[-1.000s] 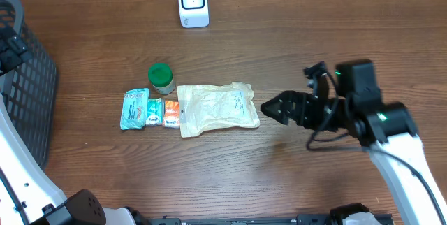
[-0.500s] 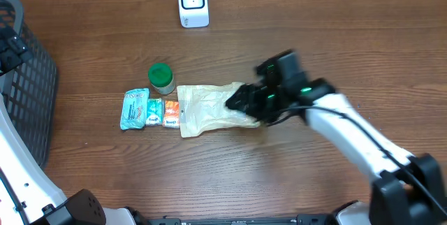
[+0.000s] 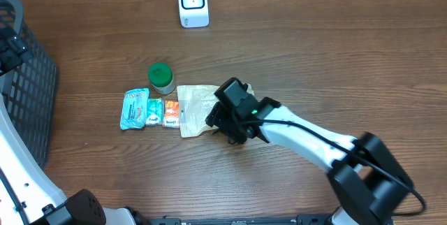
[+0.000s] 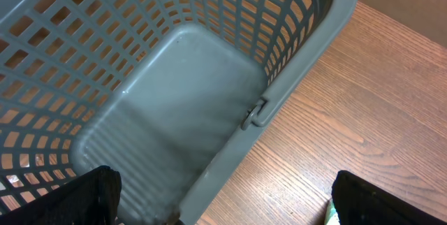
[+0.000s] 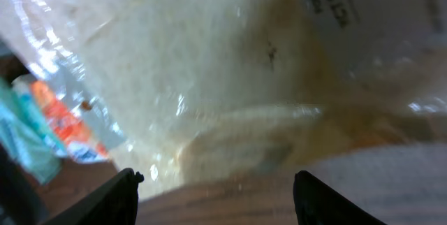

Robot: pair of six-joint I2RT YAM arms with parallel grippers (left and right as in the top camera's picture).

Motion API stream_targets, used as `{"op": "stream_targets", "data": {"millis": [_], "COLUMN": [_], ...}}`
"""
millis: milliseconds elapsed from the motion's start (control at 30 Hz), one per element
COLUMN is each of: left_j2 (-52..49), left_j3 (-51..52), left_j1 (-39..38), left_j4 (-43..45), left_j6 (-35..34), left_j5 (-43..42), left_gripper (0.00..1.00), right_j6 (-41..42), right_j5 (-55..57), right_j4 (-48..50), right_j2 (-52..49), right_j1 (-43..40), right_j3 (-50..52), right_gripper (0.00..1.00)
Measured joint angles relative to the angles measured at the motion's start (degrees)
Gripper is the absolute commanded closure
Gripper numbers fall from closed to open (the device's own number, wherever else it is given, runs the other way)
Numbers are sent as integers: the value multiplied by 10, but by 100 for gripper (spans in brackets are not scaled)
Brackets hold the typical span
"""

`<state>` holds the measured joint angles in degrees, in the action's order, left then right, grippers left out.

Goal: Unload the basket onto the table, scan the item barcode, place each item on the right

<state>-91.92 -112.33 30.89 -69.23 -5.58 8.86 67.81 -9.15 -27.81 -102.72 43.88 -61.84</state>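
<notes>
A clear plastic bag with pale contents (image 3: 197, 103) lies flat mid-table, and my right gripper (image 3: 219, 121) is low over its front right part. In the right wrist view the bag (image 5: 209, 64) fills the frame, blurred. My right gripper (image 5: 222, 198) is open; between its dark fingertips (image 5: 122, 193) I see bare wood and the bag's near edge. A white scanner (image 3: 193, 3) stands at the far edge of the table. My left gripper (image 4: 223, 200) hangs open over the rim of the grey basket (image 4: 293, 78), holding nothing.
Left of the bag lie three small packets: teal (image 3: 135, 109), green-white (image 3: 154, 111) and orange (image 3: 171, 114). A green-lidded jar (image 3: 161, 77) stands behind them. The grey mesh basket (image 3: 31, 92) occupies the table's left edge.
My right arm has swung left from the table's right side to the bag and come down over it. Its jaws have narrowed somewhat. The left arm has not moved.
</notes>
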Motion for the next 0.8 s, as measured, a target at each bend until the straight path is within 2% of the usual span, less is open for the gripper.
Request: {"op": "stream_targets", "data": {"millis": [167, 333, 467, 600, 800], "left_j2": [0, 0, 0, 0, 0], "left_j3": [0, 0, 0, 0, 0], "left_j1": [0, 0, 0, 0, 0], "left_j4": [0, 0, 0, 0, 0], "left_j6": [0, 0, 0, 0, 0], "left_j5": [0, 0, 0, 0, 0], "left_gripper": [1, 1, 1, 1, 0], "right_j6": [16, 10, -34, -86, -162], "right_j5": [27, 78, 107, 122, 115], "right_j4": [36, 42, 42, 43, 86], "right_j2": [-29, -29, -29, -29, -29], "right_j1": [4, 4, -3, -29, -105], "right_j3": [0, 0, 0, 0, 0], "right_gripper": [34, 46, 56, 55, 44]}}
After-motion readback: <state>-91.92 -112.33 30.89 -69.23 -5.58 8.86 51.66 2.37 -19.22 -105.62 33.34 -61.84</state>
